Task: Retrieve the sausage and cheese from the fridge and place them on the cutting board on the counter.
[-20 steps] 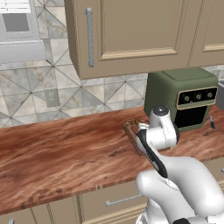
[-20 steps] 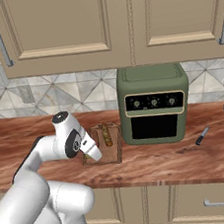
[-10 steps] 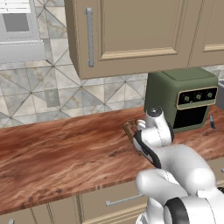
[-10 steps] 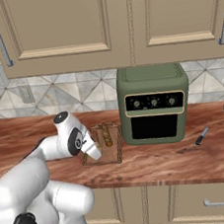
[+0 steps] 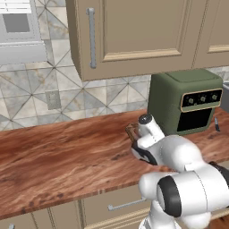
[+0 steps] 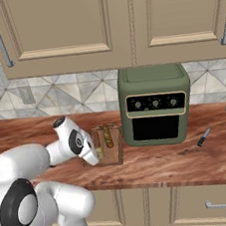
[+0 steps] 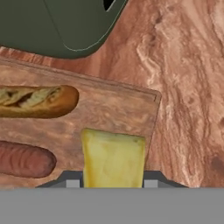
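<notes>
Arm: swung slightly left and lower over the board since the earlier frames; scene otherwise unchanged.
Gripper (image 6: 96, 156): closed on the cheese (image 7: 113, 158), held between the finger tips just above the board (image 7: 118, 111).
Sausage (image 7: 25, 159): lying on the board, beside a small bread loaf (image 7: 37, 101).
Oven (image 6: 156, 110): just to the right of the board on the counter (image 5: 67, 156).
Step judged in hand: placing the cheese, the last item.
Next move, as judged: cheese lowered onto bare board clear of the sausage, jaws opened, hand lifted straight away.
</notes>
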